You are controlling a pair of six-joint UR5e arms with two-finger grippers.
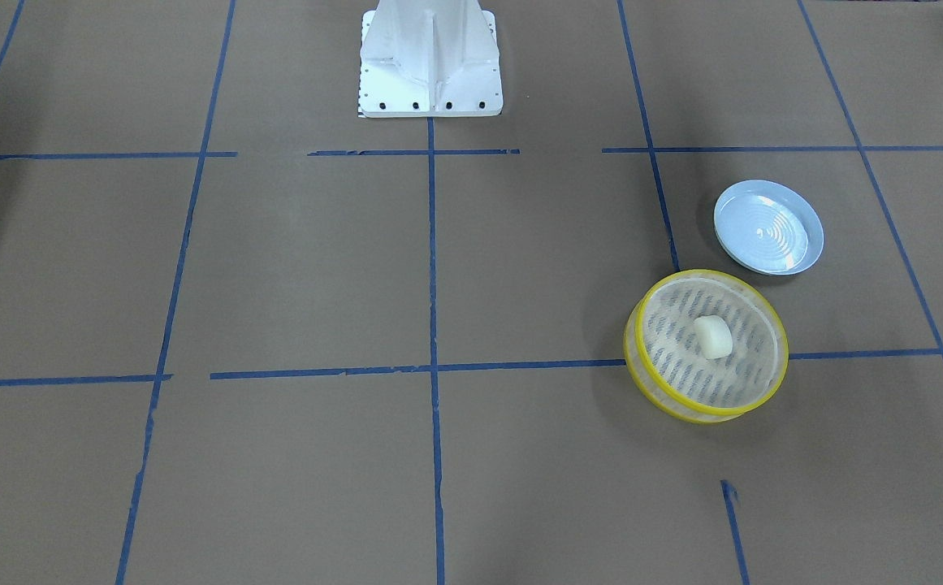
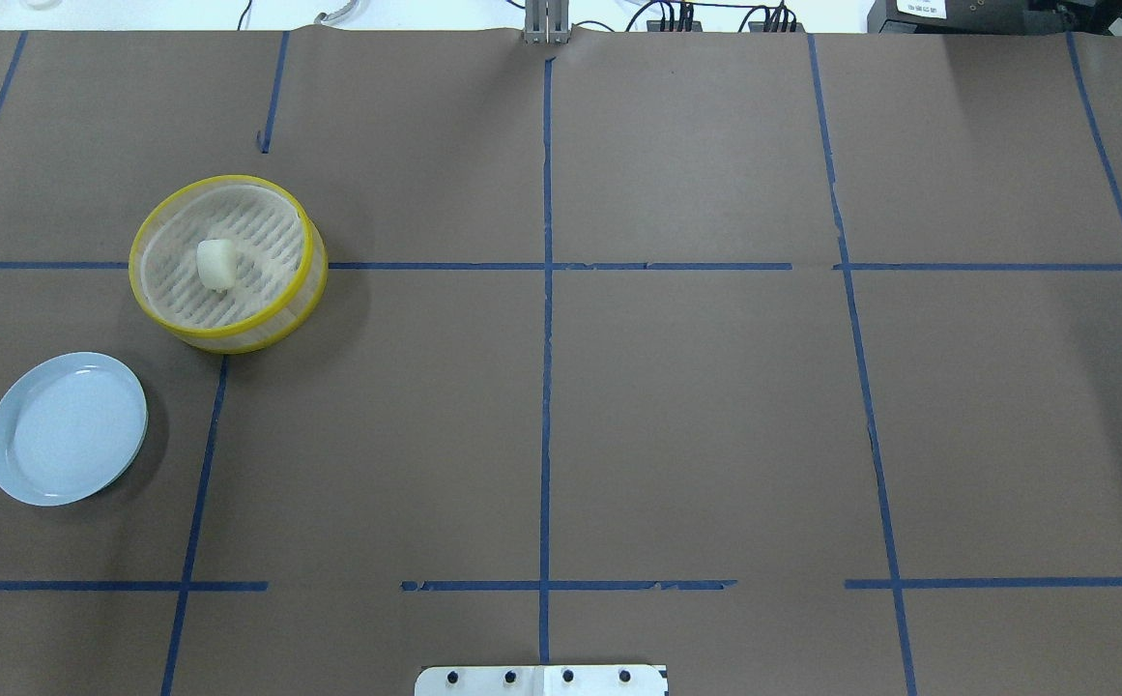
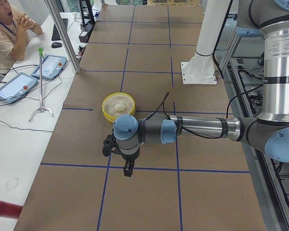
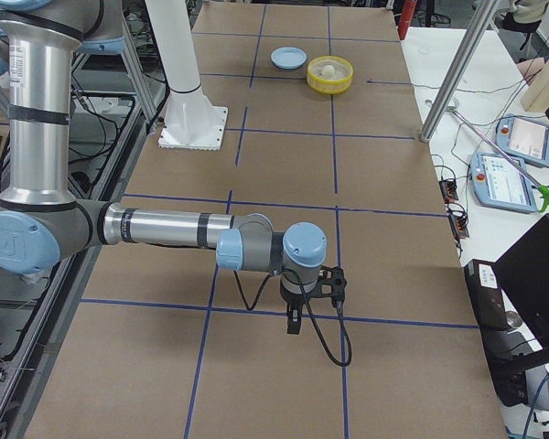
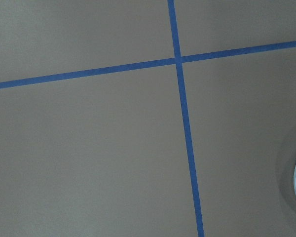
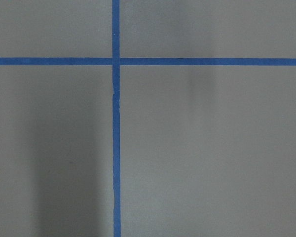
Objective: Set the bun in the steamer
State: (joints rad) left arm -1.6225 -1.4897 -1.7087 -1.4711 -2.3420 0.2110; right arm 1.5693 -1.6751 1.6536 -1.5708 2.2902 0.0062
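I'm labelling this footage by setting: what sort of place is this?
Most likely a robotics lab or data-collection workcell, not a kitchen: a silver-and-blue jointed robot arm reaches over a brown paper-covered table marked with a blue tape grid, and tablet-like control pendants lie on a white side desk.

Out on the left half of the table (image 2: 696, 406), far from the robot base (image 2: 541, 680) at mid near edge: steamer (image 2: 232, 336), sitting right over a crossing of tape lines (image 2: 546, 387). Inside, down on the floor about mid-basket, the bun (image 2: 215, 264). Nearer and further left, plate (image 2: 68, 428), flat on the table, close beside the steamer, not touching.
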